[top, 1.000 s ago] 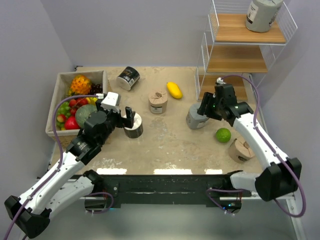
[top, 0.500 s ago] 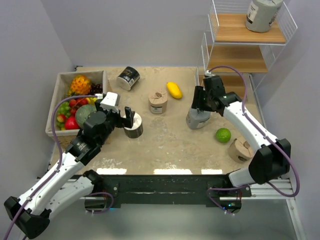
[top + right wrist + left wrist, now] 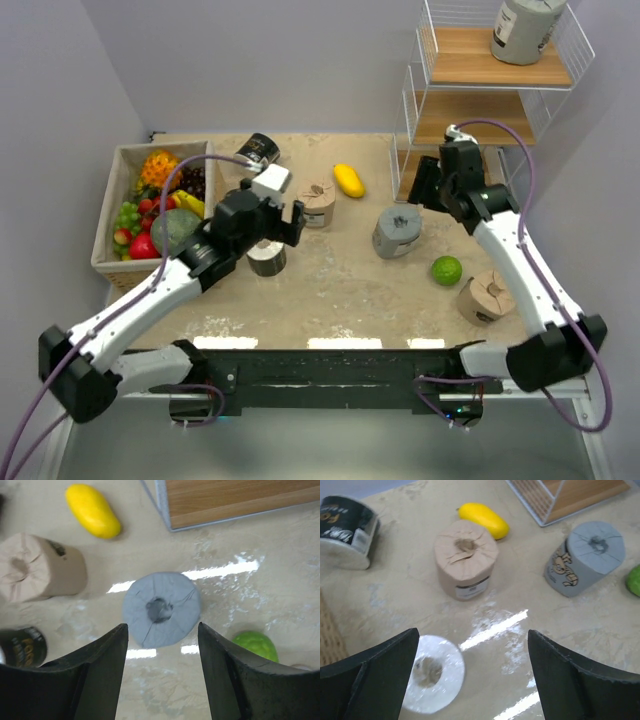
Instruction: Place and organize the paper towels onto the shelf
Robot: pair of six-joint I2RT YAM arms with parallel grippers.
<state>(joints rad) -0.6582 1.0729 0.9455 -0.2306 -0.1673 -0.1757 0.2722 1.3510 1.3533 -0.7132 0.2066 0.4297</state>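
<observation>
Left fingers [image 3: 380, 677] stand wide open, empty, above the black paper towel roll [image 3: 266, 258]; right fingers [image 3: 92, 675], partly open, empty, above the grey roll [image 3: 161, 609].

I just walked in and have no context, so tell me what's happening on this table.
Two robot arms are moving paper towels onto the wire shelf. One grey roll stands on its top board; five others are on the table. The left gripper hangs open and empty above a black roll by the fruit box. The right gripper hovers, jaws apart and empty, over the second grey roll.
</observation>
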